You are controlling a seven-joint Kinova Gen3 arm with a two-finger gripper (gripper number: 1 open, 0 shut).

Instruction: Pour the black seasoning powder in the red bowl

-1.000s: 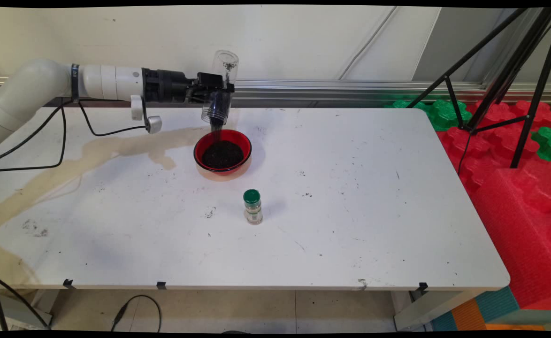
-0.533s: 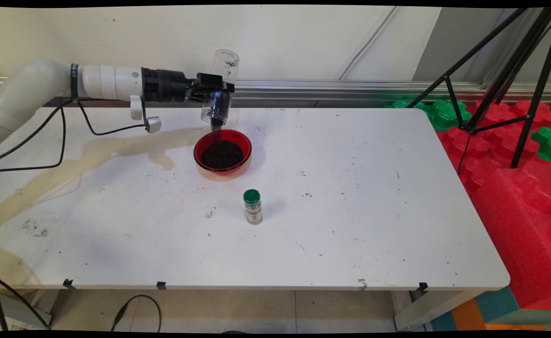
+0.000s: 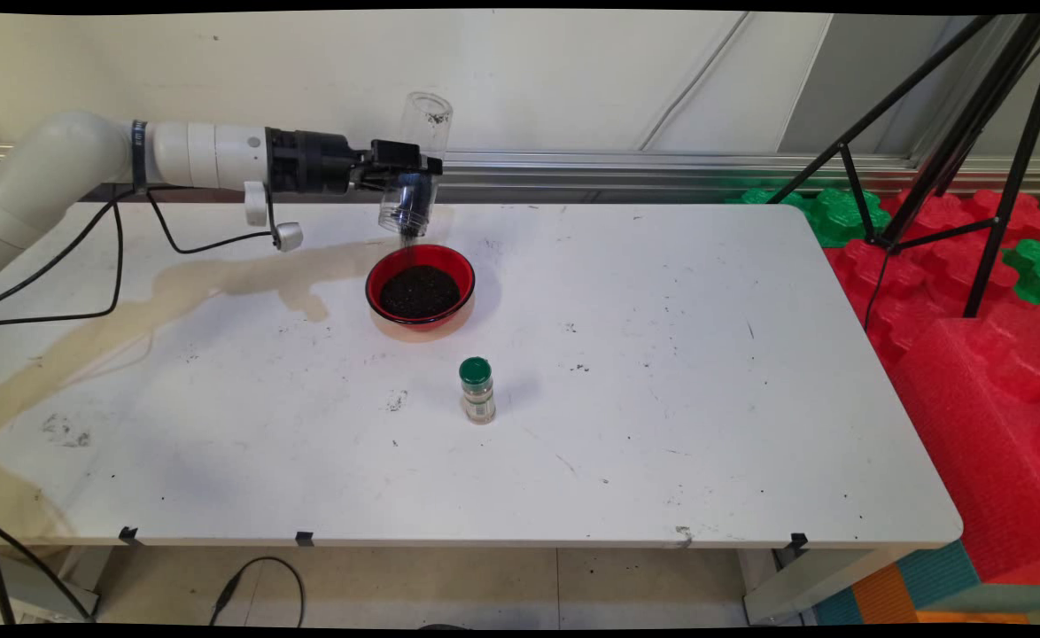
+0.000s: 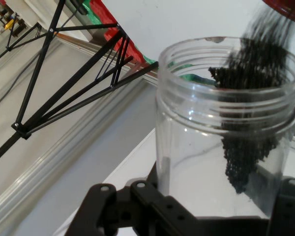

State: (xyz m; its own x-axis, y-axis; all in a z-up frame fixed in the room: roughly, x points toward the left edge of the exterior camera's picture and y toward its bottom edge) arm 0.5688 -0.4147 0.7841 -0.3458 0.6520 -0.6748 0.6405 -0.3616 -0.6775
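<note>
My gripper (image 3: 414, 173) is shut on a clear plastic jar (image 3: 417, 159), held almost upside down with its mouth pointing down over the red bowl (image 3: 463, 271). Dark granules fall from the jar's mouth into the bowl, which holds a dark heap (image 3: 419, 291). In the hand view the clear jar (image 4: 221, 147) fills the frame between my fingers, and dark granules (image 4: 246, 147) slide along its wall and out of the threaded mouth towards the bowl's red rim (image 4: 285, 7). A small spice bottle with a green cap (image 3: 477, 389) stands upright nearer the front, apart from the bowl.
The arm's brownish shadow falls over the table's left part. Black cables (image 3: 112, 266) hang from the arm. A black tripod (image 3: 972, 151) and red and green foam blocks (image 3: 972, 292) stand off the table's right side.
The jar has tipped slightly further and the stream of granules has thinned. The arm has hardly moved.
</note>
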